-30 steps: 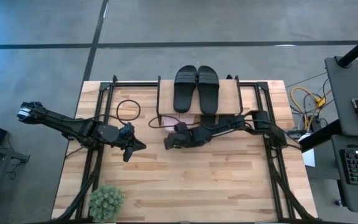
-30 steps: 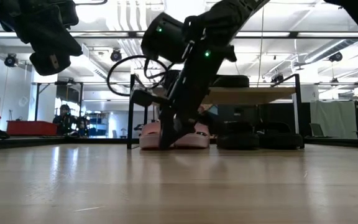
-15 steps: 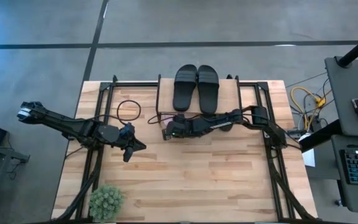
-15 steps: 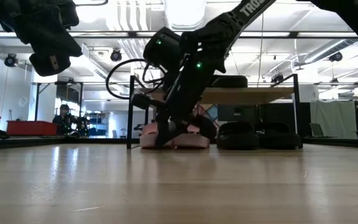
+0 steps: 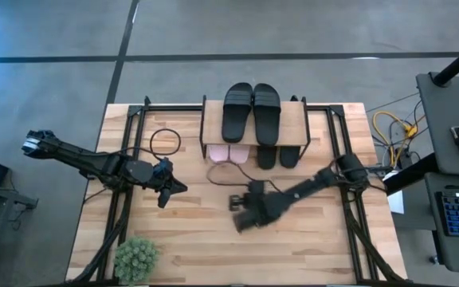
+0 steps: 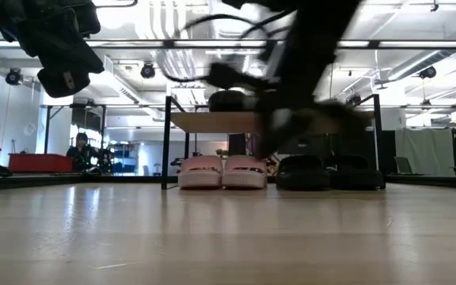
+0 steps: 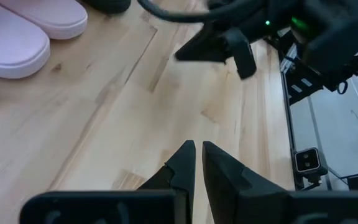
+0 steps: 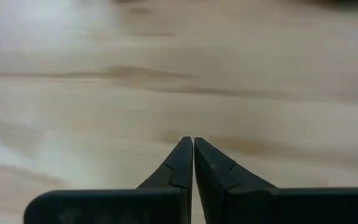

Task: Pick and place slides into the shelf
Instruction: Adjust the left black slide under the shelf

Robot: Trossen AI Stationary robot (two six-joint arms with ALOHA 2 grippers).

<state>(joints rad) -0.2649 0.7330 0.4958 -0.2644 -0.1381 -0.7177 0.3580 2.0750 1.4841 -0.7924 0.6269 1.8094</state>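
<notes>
The shelf (image 5: 293,127) stands at the table's far side, with two black slides (image 5: 253,112) side by side on its top board. Under the board, two pale pink slides (image 5: 227,153) (image 6: 222,172) and two black slides (image 5: 278,156) (image 6: 328,172) rest sole down on the table. My right gripper (image 5: 243,222) (image 8: 193,146) is shut and empty above bare wood near the table's middle, on the near side of the shelf. My left gripper (image 5: 180,188) (image 7: 197,150) hangs shut and empty above the table's left half.
A small green plant (image 5: 136,257) sits at the near left corner. A black cable loop (image 5: 164,141) lies left of the shelf. Black frame rails (image 5: 126,199) run along both sides of the table. Bare wood stretches along the near half.
My right gripper has drawn back from the pink slides under the shelf toward the table's near edge, rising a little and rolling as it went. It stays shut with nothing in it. The pink slides stay side by side under the shelf.
</notes>
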